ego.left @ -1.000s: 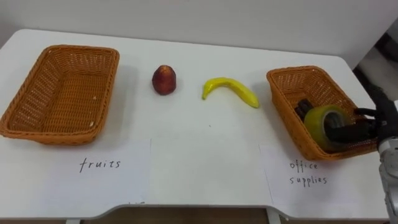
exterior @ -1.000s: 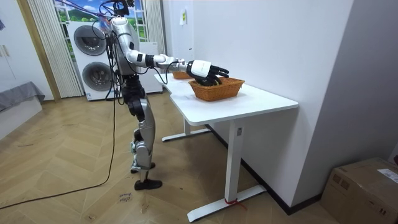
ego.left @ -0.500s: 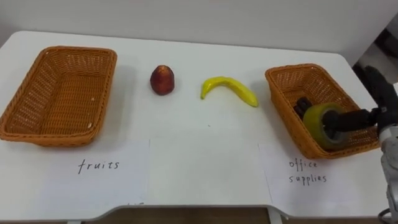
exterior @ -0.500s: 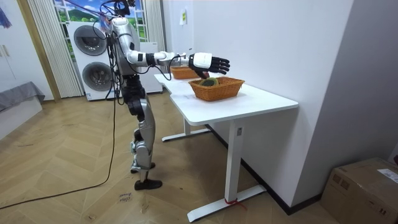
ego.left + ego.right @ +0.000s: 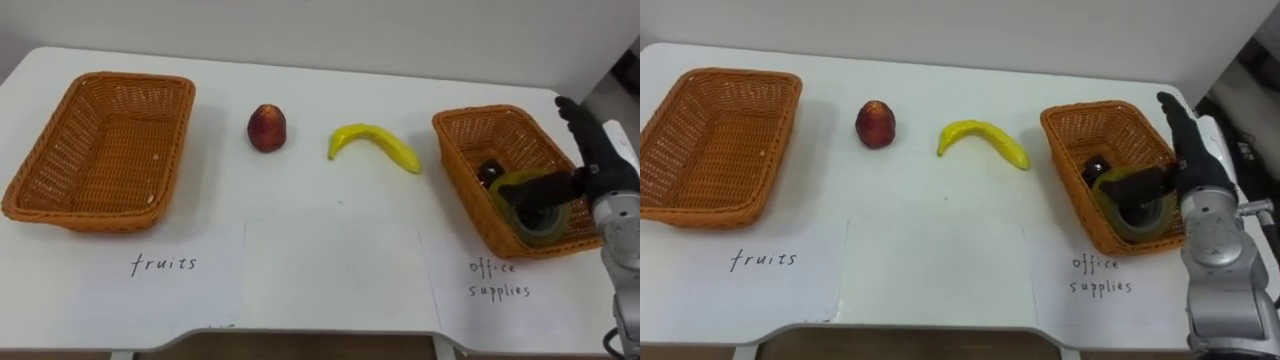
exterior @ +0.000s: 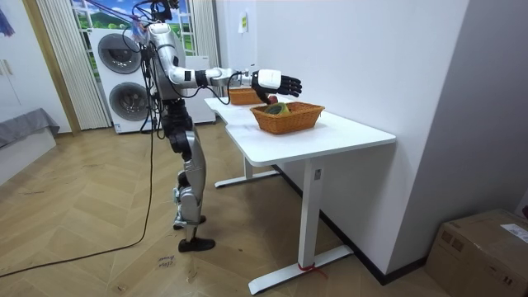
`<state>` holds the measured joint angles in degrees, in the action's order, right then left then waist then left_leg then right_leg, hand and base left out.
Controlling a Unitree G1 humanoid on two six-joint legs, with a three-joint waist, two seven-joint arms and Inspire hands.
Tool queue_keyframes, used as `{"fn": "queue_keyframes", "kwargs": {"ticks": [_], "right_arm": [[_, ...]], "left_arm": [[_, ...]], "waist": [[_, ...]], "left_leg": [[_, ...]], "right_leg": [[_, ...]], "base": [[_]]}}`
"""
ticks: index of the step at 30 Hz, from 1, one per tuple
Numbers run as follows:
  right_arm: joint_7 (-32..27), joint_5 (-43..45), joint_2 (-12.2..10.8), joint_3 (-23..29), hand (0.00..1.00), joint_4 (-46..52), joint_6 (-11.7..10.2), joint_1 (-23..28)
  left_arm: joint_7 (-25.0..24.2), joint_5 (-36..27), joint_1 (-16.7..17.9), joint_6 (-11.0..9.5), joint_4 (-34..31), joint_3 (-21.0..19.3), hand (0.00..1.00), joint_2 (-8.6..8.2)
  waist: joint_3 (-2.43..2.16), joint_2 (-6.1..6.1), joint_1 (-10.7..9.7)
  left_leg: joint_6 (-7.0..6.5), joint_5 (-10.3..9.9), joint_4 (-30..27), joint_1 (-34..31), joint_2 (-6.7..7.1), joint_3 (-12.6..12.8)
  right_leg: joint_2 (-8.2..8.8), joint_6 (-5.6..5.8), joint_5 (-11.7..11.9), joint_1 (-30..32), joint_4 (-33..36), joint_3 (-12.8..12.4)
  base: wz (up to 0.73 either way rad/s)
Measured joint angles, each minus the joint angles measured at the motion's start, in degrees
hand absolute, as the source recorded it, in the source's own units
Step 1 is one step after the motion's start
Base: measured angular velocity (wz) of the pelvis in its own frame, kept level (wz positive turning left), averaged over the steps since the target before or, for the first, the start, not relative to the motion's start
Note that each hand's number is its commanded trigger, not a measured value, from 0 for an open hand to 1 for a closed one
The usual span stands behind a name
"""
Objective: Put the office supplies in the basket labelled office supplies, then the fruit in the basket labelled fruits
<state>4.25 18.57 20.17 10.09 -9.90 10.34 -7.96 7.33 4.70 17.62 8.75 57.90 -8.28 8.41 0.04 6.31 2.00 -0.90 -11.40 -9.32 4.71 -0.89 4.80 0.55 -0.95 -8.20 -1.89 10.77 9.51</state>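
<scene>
A red peach (image 5: 266, 128) and a yellow banana (image 5: 373, 145) lie on the white table (image 5: 330, 240) between two wicker baskets. The left basket (image 5: 100, 150), labelled fruits, holds nothing. In the right basket (image 5: 462, 125), labelled office supplies, a yellow-green tape roll (image 5: 520, 222) lies beside a small black item (image 5: 489, 172). My right hand (image 5: 590, 150) hovers over that basket's right side, open with fingers straight; its thumb reaches down toward the roll. In the room view the right hand (image 6: 276, 82) is stretched out above the basket (image 6: 287, 115).
Two paper labels lie along the table's front edge, one reading fruits (image 5: 165, 265) and one reading office supplies (image 5: 495, 280). I stand at the table's long side, with washing machines (image 6: 124, 74) behind me. A wall runs along the table's far edge.
My right hand was mostly open at the tape roll inside the right basket. It has straightened its fingers and risen; the roll now lies in the basket.
</scene>
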Motion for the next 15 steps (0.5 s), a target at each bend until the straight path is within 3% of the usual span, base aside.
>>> {"fn": "queue_keyframes", "kwargs": {"ticks": [15], "right_arm": [[2.15, 1.62, 0.00, -2.36, 0.00, 3.71, 0.00, -0.01]], "left_arm": [[0.96, -0.13, -0.49, -0.07, 0.22, 2.17, 0.00, 0.39]], "waist": [[0.02, -0.07, 0.06]], "left_leg": [[0.05, -0.03, -0.01, -0.07, -0.31, 0.00]], "right_leg": [[-0.07, -0.02, 0.02, 0.05, 0.06, 0.06]], "base": [[0.00]]}}
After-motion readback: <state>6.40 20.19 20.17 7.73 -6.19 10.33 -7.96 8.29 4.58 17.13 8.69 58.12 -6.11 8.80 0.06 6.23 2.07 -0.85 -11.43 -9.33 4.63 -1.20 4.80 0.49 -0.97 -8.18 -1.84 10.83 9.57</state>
